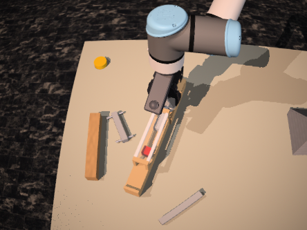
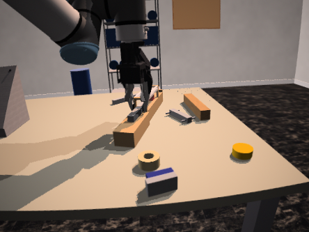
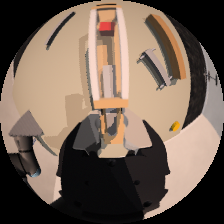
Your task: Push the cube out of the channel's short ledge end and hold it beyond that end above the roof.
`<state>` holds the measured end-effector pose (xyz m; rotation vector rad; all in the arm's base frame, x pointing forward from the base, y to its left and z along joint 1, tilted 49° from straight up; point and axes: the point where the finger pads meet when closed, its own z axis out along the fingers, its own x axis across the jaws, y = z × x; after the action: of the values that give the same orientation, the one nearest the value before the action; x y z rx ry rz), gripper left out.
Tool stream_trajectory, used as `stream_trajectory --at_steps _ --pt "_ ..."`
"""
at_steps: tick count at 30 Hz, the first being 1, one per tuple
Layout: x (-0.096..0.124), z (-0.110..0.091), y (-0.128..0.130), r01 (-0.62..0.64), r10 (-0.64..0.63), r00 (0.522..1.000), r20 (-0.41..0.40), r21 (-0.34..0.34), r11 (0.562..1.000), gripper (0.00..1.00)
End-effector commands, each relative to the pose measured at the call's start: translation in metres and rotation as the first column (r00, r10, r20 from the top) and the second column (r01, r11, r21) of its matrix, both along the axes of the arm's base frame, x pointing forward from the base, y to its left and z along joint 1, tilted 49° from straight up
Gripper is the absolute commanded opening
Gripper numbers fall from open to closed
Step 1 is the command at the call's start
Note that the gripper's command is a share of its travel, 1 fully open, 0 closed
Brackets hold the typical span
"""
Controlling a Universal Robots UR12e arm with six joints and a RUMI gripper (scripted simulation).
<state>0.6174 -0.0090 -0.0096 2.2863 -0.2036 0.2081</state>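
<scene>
A red cube (image 1: pixel 146 150) sits inside the wooden channel (image 1: pixel 152 146), close to the end with the short ledge and raised lip (image 1: pixel 136 182). It also shows in the wrist view (image 3: pixel 105 27). A grey pusher bar (image 1: pixel 160 123) lies in the channel behind the cube, with a gap between them; it also shows in the exterior view (image 2: pixel 133 116) and the wrist view (image 3: pixel 109 82). My gripper (image 2: pixel 136 104) is at the channel's other end, over the pusher's rear part. Its fingers stand slightly apart, open.
A long wooden block (image 1: pixel 93 146) and a grey piece with pins (image 1: pixel 121 126) lie left of the channel. An orange disc (image 1: pixel 100 62), a grey bar (image 1: pixel 182 206), a tan ring (image 2: pixel 149 159), a blue-topped box (image 2: pixel 161 181) and a grey wedge (image 1: pixel 298 130) are on the table.
</scene>
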Motion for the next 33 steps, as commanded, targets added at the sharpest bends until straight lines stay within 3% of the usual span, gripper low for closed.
stream_trajectory --at_steps 1,17,26,33 --pt "0.0 0.0 0.0 0.0 0.0 1.0 0.001 0.0 1.0 0.22" --pt "-0.001 0.008 0.009 0.0 0.0 1.0 0.001 0.0 1.0 0.22" --pt "-0.005 0.04 0.046 0.0 0.0 1.0 0.001 0.0 1.0 0.22" --pt "-0.005 0.045 0.051 0.0 0.0 1.0 0.001 0.0 1.0 0.22"
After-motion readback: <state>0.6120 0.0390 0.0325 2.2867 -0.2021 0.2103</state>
